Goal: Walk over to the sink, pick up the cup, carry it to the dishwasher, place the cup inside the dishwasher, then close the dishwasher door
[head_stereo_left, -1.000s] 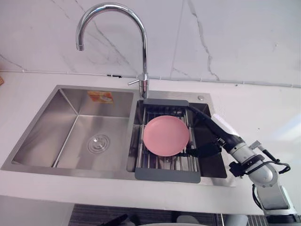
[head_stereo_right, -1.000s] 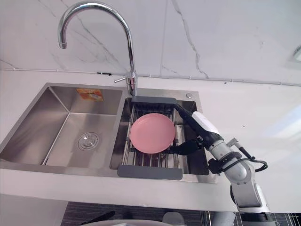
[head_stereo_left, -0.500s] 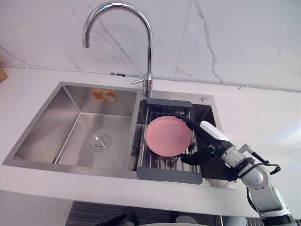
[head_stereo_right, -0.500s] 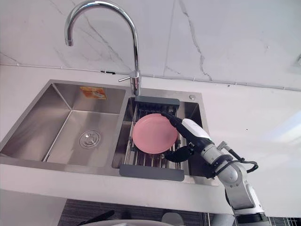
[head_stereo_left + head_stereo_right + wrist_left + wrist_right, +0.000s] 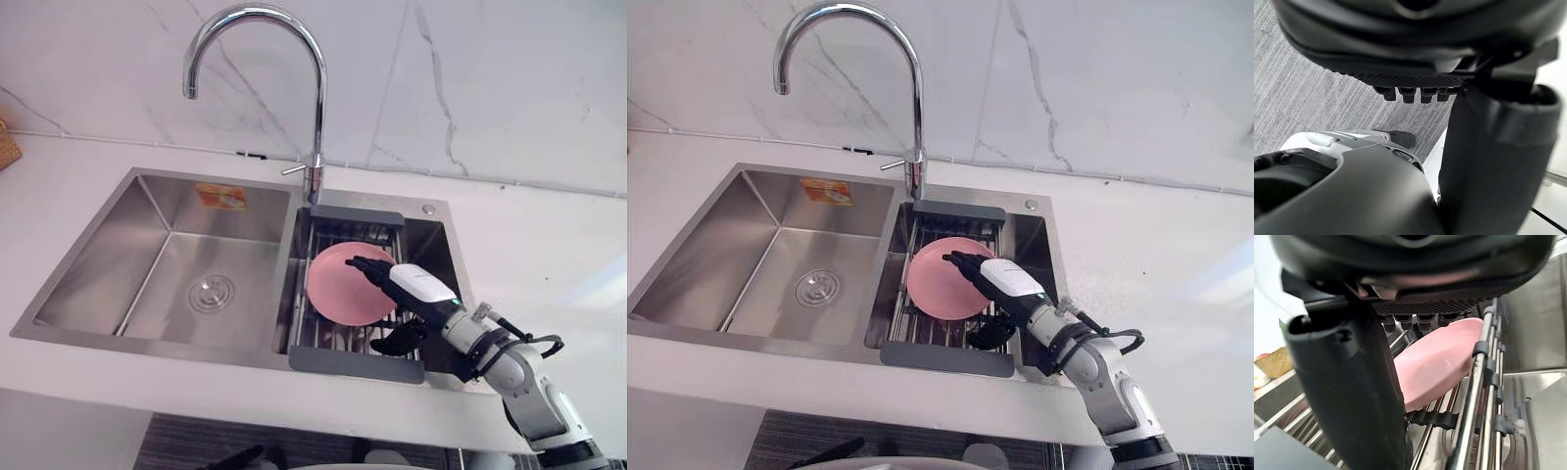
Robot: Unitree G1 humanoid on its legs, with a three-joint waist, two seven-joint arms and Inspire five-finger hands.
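Reaching into the stainless-steel double sink (image 5: 167, 264), the robot's right hand (image 5: 416, 289) is spread wide, with fingers (image 5: 361, 264) over a round pink plate (image 5: 333, 286) and thumb below its near edge. The plate rests on a grey-framed wire drying rack (image 5: 353, 363) in the right basin. The left hand (image 5: 1410, 39) hangs relaxed above grey floor (image 5: 1303, 107).

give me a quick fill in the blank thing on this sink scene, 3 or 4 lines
1. The plate on the rack is ___ in colour.
2. The rack sits in the ___ basin of the sink.
3. The robot's ___ hand reaches over the plate, fingers straight.
4. The tap curves over toward the ___ basin.

Missing words: pink; right; right; left
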